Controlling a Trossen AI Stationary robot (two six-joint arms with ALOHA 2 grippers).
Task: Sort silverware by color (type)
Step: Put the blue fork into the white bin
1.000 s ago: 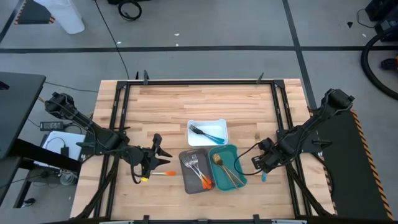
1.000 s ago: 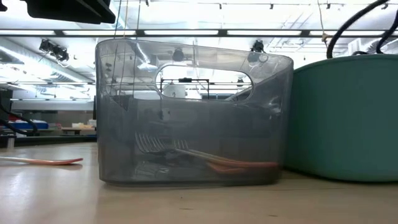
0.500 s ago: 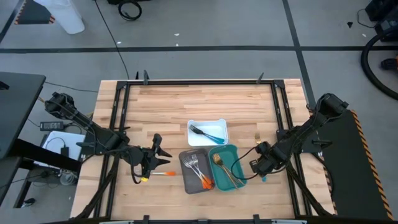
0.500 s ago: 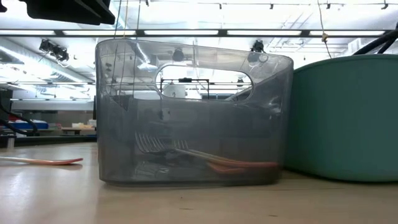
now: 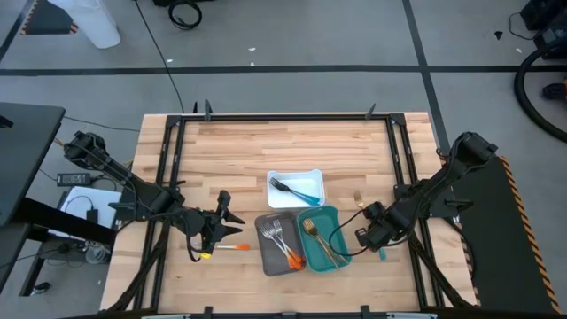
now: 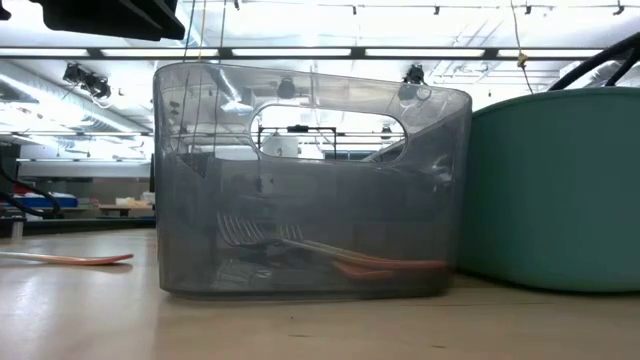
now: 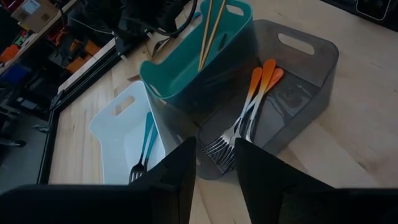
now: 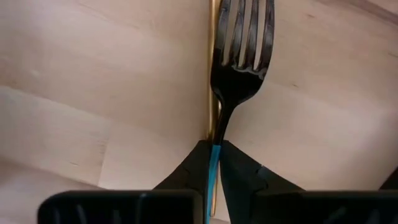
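Right gripper [image 8: 212, 163] is pinching narrowly on the blue-handled, dark-tined fork [image 8: 239, 56] just beside the teal plastic tray [image 5: 316, 213], probably for lifting; left gripper [image 7: 214, 163] is waiting open.

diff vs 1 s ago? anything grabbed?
The right gripper has shifted slightly toward the trays and closed on the blue-handled fork lying on the table right of the teal tray; a second ago its fingers were open. Unchanged: left gripper open over the orange-handled piece, and the white tray and grey tray with their contents.
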